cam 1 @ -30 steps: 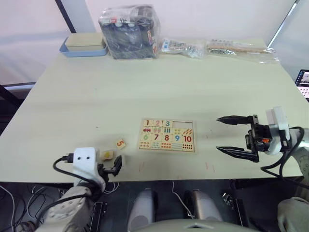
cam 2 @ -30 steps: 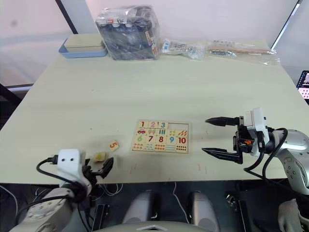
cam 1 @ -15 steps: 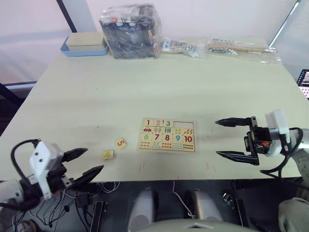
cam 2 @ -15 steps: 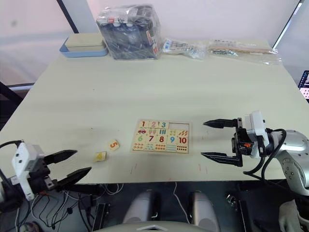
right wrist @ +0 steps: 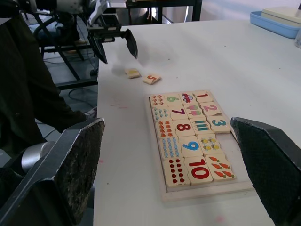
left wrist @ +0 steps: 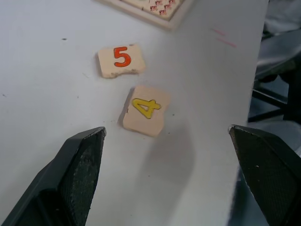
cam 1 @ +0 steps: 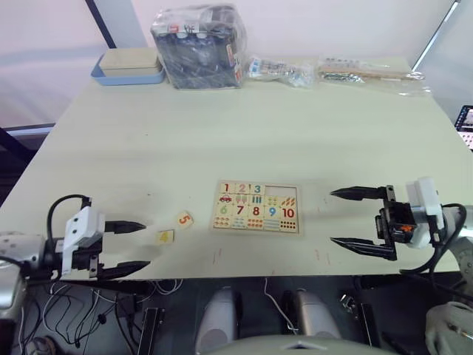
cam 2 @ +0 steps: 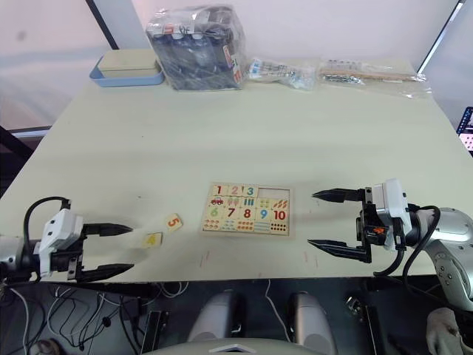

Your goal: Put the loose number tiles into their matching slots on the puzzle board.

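The puzzle board (cam 1: 256,207) lies near the table's front edge, with tiles 1, 2 and 3 seated in its top row. The slots (cam 1: 280,190) to the right of tile 3 are bare. Two loose number tiles lie left of the board: the red 5 (cam 1: 184,219) and, closer to the edge, the yellow 4 (cam 1: 165,237). My left gripper (cam 1: 140,245) is open just left of the 4 (left wrist: 146,109), fingers pointing at it, holding nothing. My right gripper (cam 1: 334,217) is open and empty to the right of the board (right wrist: 193,141).
At the back left stands a blue tray (cam 1: 129,68) holding a pale box, with a clear bag of dark items (cam 1: 199,48) beside it. Plastic packets (cam 1: 284,72) lie along the far edge. A screen (cam 1: 464,126) shows at the far right. The table's front edge runs just below both grippers.
My left gripper has drawn back from beside the 4 tile to the left and now points at it with open fingers. Neither loose tile has moved. The right gripper has dropped slightly.
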Robot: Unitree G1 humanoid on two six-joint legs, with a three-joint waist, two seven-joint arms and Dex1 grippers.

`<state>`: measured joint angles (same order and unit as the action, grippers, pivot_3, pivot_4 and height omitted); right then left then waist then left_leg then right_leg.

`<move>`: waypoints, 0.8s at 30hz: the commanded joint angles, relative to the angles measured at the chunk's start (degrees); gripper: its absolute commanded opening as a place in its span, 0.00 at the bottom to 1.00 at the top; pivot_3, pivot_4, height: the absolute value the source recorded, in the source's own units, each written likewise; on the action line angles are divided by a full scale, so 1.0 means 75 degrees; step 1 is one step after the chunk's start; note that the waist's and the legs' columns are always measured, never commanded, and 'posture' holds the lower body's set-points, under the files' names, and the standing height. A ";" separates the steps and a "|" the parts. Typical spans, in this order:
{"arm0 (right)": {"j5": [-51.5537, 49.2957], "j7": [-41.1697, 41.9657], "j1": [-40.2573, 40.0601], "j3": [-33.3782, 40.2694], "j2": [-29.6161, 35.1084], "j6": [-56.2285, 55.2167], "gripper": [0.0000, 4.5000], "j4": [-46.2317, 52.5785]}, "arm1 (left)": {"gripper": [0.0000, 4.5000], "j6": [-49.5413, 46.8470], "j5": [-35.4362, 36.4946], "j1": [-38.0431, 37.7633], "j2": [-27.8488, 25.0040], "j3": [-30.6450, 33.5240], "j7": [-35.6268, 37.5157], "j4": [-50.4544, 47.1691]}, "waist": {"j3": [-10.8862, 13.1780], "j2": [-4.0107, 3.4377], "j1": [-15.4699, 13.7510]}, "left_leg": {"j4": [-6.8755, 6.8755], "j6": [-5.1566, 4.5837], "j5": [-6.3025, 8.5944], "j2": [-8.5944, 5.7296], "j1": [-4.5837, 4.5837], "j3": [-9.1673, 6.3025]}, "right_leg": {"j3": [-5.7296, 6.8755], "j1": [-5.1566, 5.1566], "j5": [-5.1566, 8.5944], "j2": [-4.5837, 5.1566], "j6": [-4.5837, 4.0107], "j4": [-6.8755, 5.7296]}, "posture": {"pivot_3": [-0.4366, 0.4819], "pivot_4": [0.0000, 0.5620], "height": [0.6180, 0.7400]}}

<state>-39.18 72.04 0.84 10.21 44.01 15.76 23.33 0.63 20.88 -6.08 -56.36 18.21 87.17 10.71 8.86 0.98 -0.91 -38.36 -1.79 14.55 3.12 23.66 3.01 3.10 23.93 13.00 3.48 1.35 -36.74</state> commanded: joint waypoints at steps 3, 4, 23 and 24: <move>-0.0007 -0.0089 -0.0040 0.0168 0.0033 -0.0176 1.00 0.0268 | 0.83 0.0637 -0.0235 0.0430 -0.0001 -0.0435 0.0154 0.0728 | -0.0001 0.0002 0.0010 | 0.0000 0.0000 0.0000 0.0000 -0.0001 0.0008 | -0.0005 0.0001 0.0000 0.0001 0.0001 0.0000 | 0.48 0.27 1.00; 0.0000 -0.0099 -0.0047 0.0167 0.0032 -0.0184 1.00 0.0270 | 0.74 0.0746 -0.0286 0.0514 0.0021 -0.0503 0.0097 0.0831 | -0.0001 0.0002 0.0008 | 0.0000 0.0000 0.0000 0.0000 -0.0001 0.0010 | -0.0006 0.0001 0.0000 0.0001 0.0001 0.0000 | 0.48 0.27 1.00; 0.0077 -0.0260 -0.0154 0.0051 -0.0047 -0.0295 1.00 0.0328 | 0.47 0.1570 -0.0536 0.1244 0.0323 -0.1217 -0.0018 0.1500 | -0.0004 0.0001 -0.0004 | -0.0006 -0.0002 -0.0001 -0.0001 -0.0006 0.0023 | -0.0005 -0.0005 -0.0002 -0.0004 0.0003 -0.0010 | 0.48 0.27 1.00; 0.0078 -0.0269 -0.0158 0.0051 -0.0047 -0.0297 1.00 0.0329 | 0.37 0.1578 -0.0512 0.1245 0.0328 -0.1220 -0.0002 0.1504 | -0.0004 0.0001 0.0001 | -0.0006 -0.0002 -0.0001 0.0000 -0.0007 0.0035 | -0.0007 -0.0005 -0.0002 -0.0004 0.0003 -0.0010 | 0.48 0.27 1.00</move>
<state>-38.33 70.27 -0.28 9.92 43.76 14.68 23.76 11.72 17.21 3.52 -53.95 10.08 86.11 21.61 8.83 0.99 -0.90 -38.41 -1.81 14.54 3.12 23.61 3.33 3.03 23.90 12.98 3.46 1.38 -36.81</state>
